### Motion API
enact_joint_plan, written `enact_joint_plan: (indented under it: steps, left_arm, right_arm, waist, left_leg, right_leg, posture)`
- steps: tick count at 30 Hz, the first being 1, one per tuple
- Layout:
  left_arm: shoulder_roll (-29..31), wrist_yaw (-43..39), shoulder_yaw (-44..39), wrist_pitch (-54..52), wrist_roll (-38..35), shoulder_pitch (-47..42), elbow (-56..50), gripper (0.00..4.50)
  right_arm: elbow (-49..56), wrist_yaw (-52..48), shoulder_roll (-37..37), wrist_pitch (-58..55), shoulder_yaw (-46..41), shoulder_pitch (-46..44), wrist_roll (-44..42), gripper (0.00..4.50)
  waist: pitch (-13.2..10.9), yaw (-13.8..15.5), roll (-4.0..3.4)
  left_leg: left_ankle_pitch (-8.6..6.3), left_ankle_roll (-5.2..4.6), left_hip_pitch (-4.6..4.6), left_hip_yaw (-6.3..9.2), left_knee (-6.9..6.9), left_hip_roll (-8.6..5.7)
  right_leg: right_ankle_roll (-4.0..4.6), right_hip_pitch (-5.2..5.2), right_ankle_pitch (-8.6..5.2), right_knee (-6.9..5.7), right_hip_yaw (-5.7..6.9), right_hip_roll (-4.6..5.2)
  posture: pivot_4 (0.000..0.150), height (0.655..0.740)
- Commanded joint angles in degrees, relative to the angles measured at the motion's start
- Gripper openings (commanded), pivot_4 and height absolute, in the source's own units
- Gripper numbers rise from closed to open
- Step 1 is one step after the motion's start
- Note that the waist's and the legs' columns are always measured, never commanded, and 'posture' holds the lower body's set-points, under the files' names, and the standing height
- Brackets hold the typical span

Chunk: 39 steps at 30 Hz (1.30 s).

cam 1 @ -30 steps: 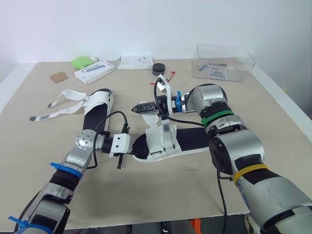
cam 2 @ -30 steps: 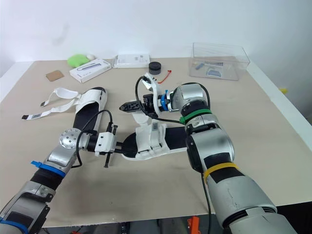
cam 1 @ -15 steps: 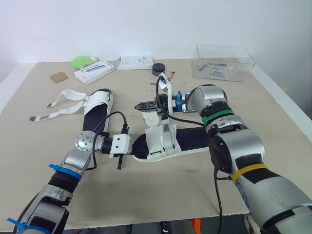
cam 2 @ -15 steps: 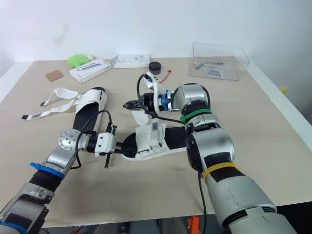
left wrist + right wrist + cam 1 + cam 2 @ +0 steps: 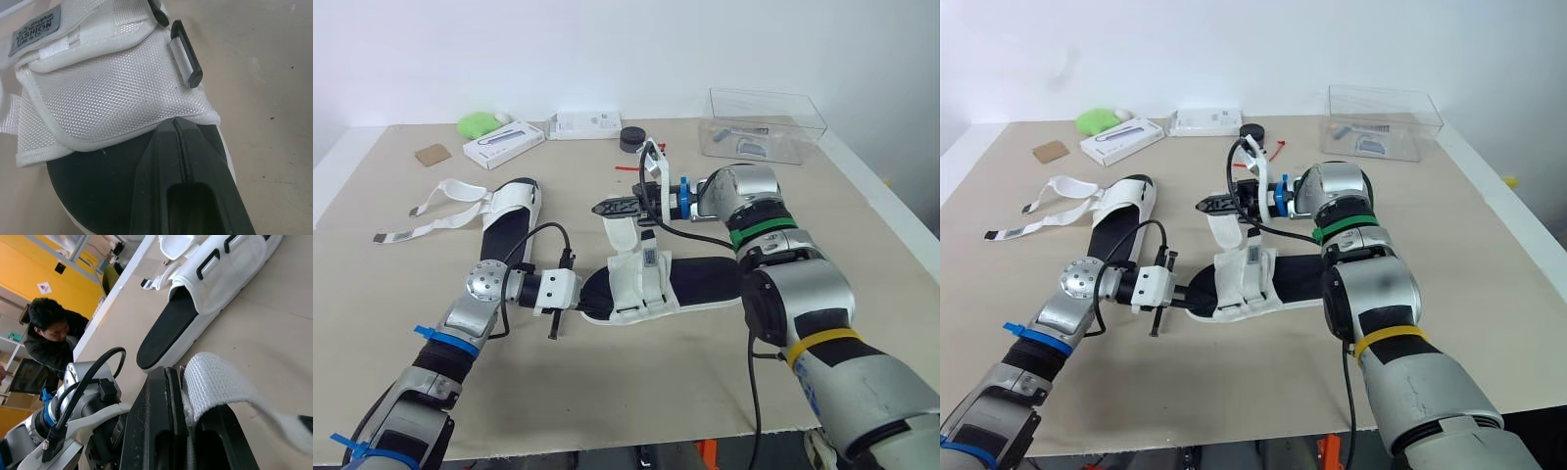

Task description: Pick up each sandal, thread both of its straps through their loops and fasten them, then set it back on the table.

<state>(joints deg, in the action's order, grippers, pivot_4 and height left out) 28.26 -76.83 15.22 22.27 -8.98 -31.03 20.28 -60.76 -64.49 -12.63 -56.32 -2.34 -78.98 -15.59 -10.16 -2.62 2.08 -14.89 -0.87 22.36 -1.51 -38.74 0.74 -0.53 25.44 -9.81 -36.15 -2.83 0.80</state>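
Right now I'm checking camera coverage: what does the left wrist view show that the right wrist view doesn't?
Left wrist view: the left gripper, shut, its tip at the hem of the near sandal's white mesh upper, with black loops and a grey label close up. Right wrist view: the right gripper pinching a white strap, the other sandal with loose straps, and a person beyond the table. Shared: the tan table.
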Motion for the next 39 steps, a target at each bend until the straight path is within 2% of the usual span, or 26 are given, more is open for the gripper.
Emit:
enact_joint_plan:
  steps: [1,3,6,8,10,13,15,17,18,19,20,24,28,34,39]
  left_arm:
    - [0.06,-0.22,1.21,0.17,1.64,-0.25,1.29,0.0]
    - [0.06,-0.19,1.25,0.37,1.72,-0.28,1.48,0.0]
    - [0.14,-0.18,1.25,0.47,1.75,-0.21,1.5,0.0]
    - [0.29,-0.11,1.23,0.45,1.77,-0.02,1.34,0.0]
    - [0.59,-0.05,1.16,0.38,1.73,0.31,1.09,0.0]
    - [0.88,0.0,1.17,0.35,1.72,0.7,0.73,0.0]
    - [0.93,0.06,1.2,0.27,1.74,0.71,0.66,0.0]
    - [0.95,0.09,1.26,0.22,1.77,0.74,0.62,0.0]
    - [0.95,0.09,1.31,0.25,1.79,0.76,0.61,0.0]
    - [0.88,0.09,1.4,0.27,1.82,0.71,0.64,0.0]
    - [0.83,0.06,1.46,0.3,1.83,0.64,0.71,0.0]
    - [0.74,-0.08,1.57,0.56,1.86,0.35,1.12,0.0]
    - [0.6,-0.2,1.58,0.84,1.96,-0.04,1.69,0.0]
    - [0.52,-0.23,1.7,1.05,1.92,-0.45,2.14,0.0]
    - [0.58,-0.16,1.76,1.0,1.95,-0.58,2.36,0.0]
  right_arm:
    - [3.5,-0.95,-0.85,1.51,-1.62,-2.14,-1.95,0.06]
    - [6.29,-3.15,-0.97,3.09,0.45,-0.68,-1.21,0.06]
    - [15.76,-6.41,-1.68,11.02,6.12,4.96,1.46,0.06]
    - [24.74,-6.49,-2.85,22.57,10.21,11.23,4.82,0.06]
    - [34.55,-5.43,-5.37,39.7,14.65,19.29,10.02,0.06]
    - [40.2,-2.82,-8.76,58.49,18.35,25.64,15.94,0.06]
    - [38.8,4.93,-13.35,80.24,21.88,27.3,26.03,0.06]
    - [36.2,16.07,-18.24,98.96,25.42,26.14,38.86,0.06]
    - [35.26,22.97,-20.36,106.16,26.73,24.81,46.0,0.06]
    - [36.67,35.05,-23.57,110.7,28.5,23.09,57.26,0.06]
    - [37.44,43.78,-25.4,115.01,28.69,22.05,64.32,0.06]
    - [42.04,72.37,-30.38,116.77,31.76,19.96,84.32,0.06]
    - [45.83,90.81,-33.35,112.29,35.38,19.44,96.52,0.06]
    - [42.89,99.59,-33.84,107.22,38.77,17.22,102.38,0.06]
    - [36.22,100.57,-33.36,106.37,40.4,15.36,101.34,0.06]
  waist:
    - [0.0,0.0,0.0]
    - [0.0,0.0,0.0]
    - [0.0,0.01,-0.01]
    - [0.01,0.1,0.01]
    - [0.0,0.1,0.0]
    - [0.0,0.02,-0.02]
    - [0.0,0.01,-0.02]
    - [0.0,-0.01,-0.02]
    - [0.0,-0.02,-0.02]
    - [-0.01,-0.03,-0.02]
    - [-0.01,-0.02,-0.03]
    - [0.0,0.05,-0.01]
    - [0.01,0.07,0.0]
    - [0.01,-0.03,0.01]
    - [0.01,-0.08,0.02]
  left_leg:
    - [0.0,0.0,0.0,0.0,0.0,0.0]
    - [0.0,0.0,0.0,0.0,0.0,0.0]
    - [0.0,0.0,0.0,0.01,-0.01,-0.01]
    - [0.0,0.0,0.01,0.04,-0.02,-0.01]
    - [-0.01,0.01,0.04,0.09,-0.01,-0.03]
    - [-0.07,0.12,0.05,0.09,0.02,-0.06]
    - [-0.07,0.12,0.01,0.08,0.01,-0.11]
    - [-0.06,0.13,-0.04,0.01,0.01,-0.13]
    - [-0.05,0.14,-0.06,-0.04,0.01,-0.14]
    - [-0.04,0.16,-0.08,-0.1,0.0,-0.15]
    - [-0.04,0.16,-0.08,-0.13,0.0,-0.14]
    - [0.03,0.3,-0.06,-0.2,0.15,-0.15]
    - [0.16,0.53,-0.05,-0.26,0.24,-0.21]
    - [0.37,0.22,-0.21,-0.58,0.21,-0.41]
    - [0.54,-0.08,-0.36,-0.68,0.21,-0.5]
  right_leg:
    - [0.0,0.0,0.0,0.0,0.0,0.0]
    - [0.0,0.0,0.0,0.0,0.0,0.0]
    - [-0.08,-0.01,-0.02,0.0,0.01,0.0]
    - [-0.14,-0.02,-0.06,0.0,0.05,0.0]
    - [-0.41,-0.01,-0.23,0.0,0.1,0.03]
    - [-0.41,0.01,-0.23,0.01,0.08,0.08]
    - [-0.23,0.01,-0.12,0.0,0.0,0.14]
    - [-0.53,0.0,-0.26,0.03,-0.04,0.17]
    - [-0.55,-0.03,-0.28,0.03,-0.05,0.17]
    - [-0.56,-0.02,-0.29,0.04,-0.07,0.17]
    - [-0.55,-0.01,-0.29,0.03,-0.1,0.17]
    - [-0.43,0.16,-0.36,-0.06,-0.27,0.13]
    - [-0.34,0.26,-0.36,-0.14,-0.38,0.15]
    - [-0.35,0.18,-0.27,-0.12,-0.74,0.26]
    - [-0.46,0.02,-0.18,-0.07,-0.97,0.27]
  posture:
    - [0.15,0.74]
    - [0.15,0.74]
    - [0.15,0.74]
    - [0.15,0.74]
    - [0.15,0.74]
    - [0.15,0.74]
    - [0.15,0.74]
    - [0.15,0.74]
    - [0.15,0.74]
    - [0.15,0.74]
    - [0.15,0.74]
    - [0.15,0.74]
    - [0.15,0.74]
    - [0.15,0.74]
    - [0.15,0.74]
